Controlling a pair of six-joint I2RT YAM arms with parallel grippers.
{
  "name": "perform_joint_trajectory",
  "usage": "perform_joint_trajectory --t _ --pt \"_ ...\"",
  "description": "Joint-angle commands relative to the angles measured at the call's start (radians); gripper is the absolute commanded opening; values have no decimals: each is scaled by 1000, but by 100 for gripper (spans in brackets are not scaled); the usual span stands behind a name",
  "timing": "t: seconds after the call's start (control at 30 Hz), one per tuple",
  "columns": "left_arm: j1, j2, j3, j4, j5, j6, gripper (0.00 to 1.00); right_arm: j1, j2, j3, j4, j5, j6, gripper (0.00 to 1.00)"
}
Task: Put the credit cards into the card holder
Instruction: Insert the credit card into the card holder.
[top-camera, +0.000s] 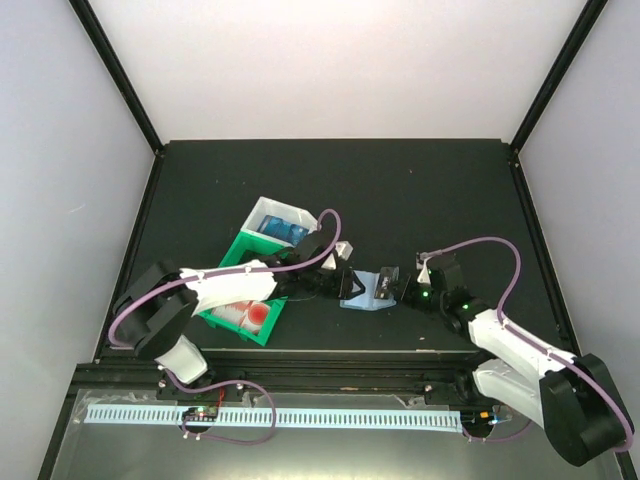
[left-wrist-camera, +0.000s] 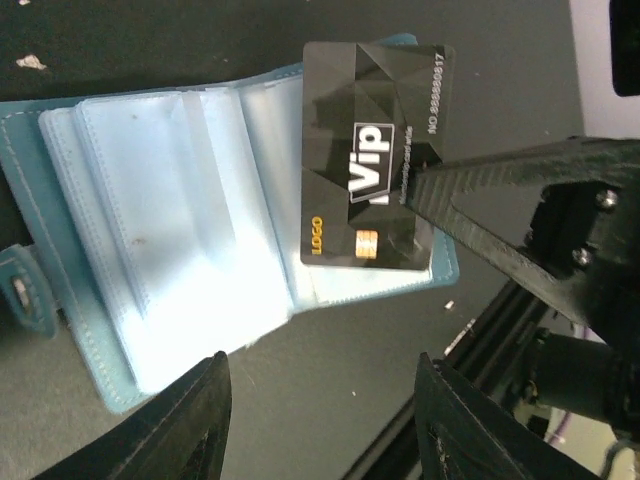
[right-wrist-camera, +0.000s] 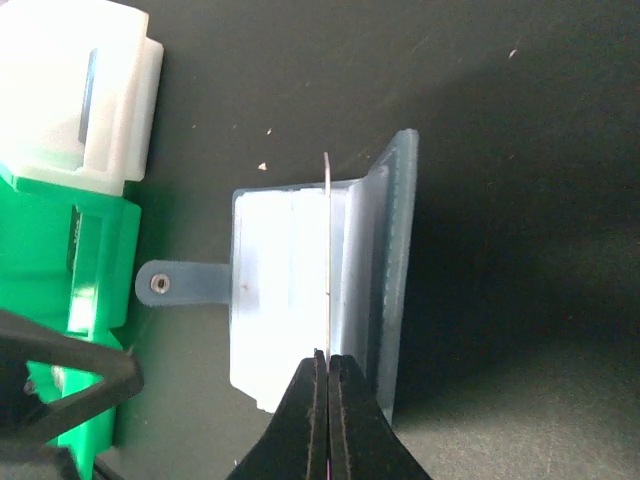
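1. Black tabletop (top-camera: 430, 190) fills my top view, with pale walls rising behind it at 12 o'clock.
2. From the table's middle, the card holder (top-camera: 362, 297) lies at about 5 o'clock, near the front edge, with a gripper on either side of it.
3. On my left wrist camera the holder is spread open, inside up, with its clear sleeves fanned out. Its snap tab (left-wrist-camera: 22, 295) sticks out at 9 o'clock.
4. One black card (left-wrist-camera: 370, 160), printed "VIP" and "LOGO", sits over the holder's 2 o'clock part. On my right wrist camera I see it edge-on, standing upright above the sleeves. I cannot tell whether its lower edge is inside a sleeve.
5. My right gripper (right-wrist-camera: 327, 372) has its fingers pressed together on that card's near edge. One finger (left-wrist-camera: 480, 200) reaches in from 3 o'clock in the left wrist view.
6. My left gripper (left-wrist-camera: 325, 420) is about half open and carries nothing. It hangs above the holder, its two tips at 6 o'clock of its own view.
7. At 8 o'clock from the table's middle is the green bin (top-camera: 233, 258), holding red-and-white cards (top-camera: 250, 315).
8. Touching that bin at its 1 o'clock corner is the white bin (top-camera: 275, 208), which holds what look like blue cards (top-camera: 283, 230).
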Motion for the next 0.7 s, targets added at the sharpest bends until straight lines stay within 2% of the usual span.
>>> perform_joint_trajectory --t 0.0,0.17,0.27,0.47,0.67 --pt "-19 62 62 -5 -98 28 51 -18 16 -29 116 -82 -33 1" --pt "-25 106 58 -30 -226 28 44 -26 28 -47 152 -108 -48 1" --pt "-29 114 42 -39 -297 31 43 -28 28 -36 110 -66 -71 1" --pt "-30 120 33 -31 -293 47 43 -29 -13 38 -32 -18 -91 1" --pt "-32 132 38 -64 -308 42 38 -29 -79 125 -61 -116 -24 1"
